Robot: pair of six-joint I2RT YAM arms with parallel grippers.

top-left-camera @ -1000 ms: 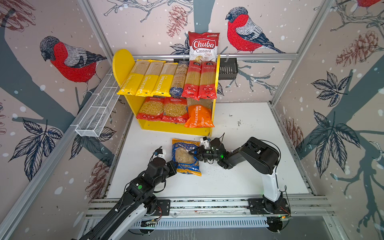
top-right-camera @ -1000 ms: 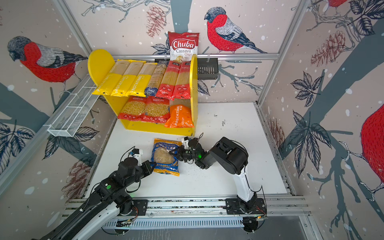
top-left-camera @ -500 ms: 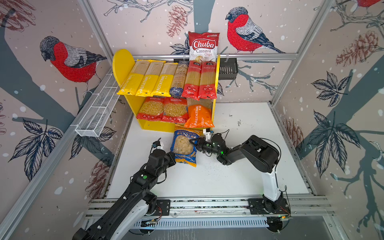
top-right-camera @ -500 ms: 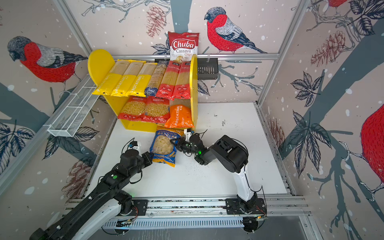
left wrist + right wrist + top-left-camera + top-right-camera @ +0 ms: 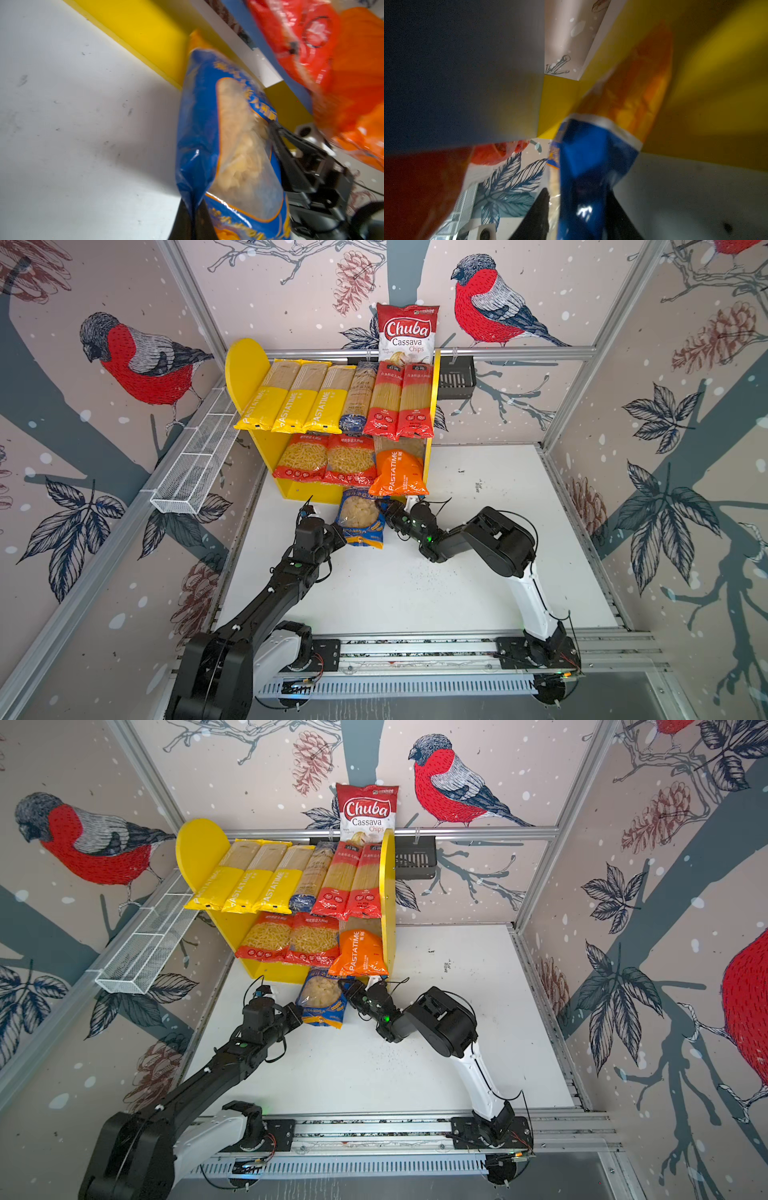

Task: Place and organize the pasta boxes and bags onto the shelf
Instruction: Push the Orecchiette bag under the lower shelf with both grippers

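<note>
the left pincer is clamped tight on one side edge of the blue bag of pasta. in the left wrist view its dark fingers pinch the bag's blue seam. the right pincer comes in from the opposite side, and the bag's other edge lies between its fingers. that view is blurred: the jaws look partly apart, and i cannot tell whether they press the plastic. the bag sits between the two pincers, over the white surface, casting a shadow on it. just beyond both pincer tips stands the shelf, its yellow base close to the bag's far end. an orange bag on the lower board overhangs just above the right pincer.
</note>
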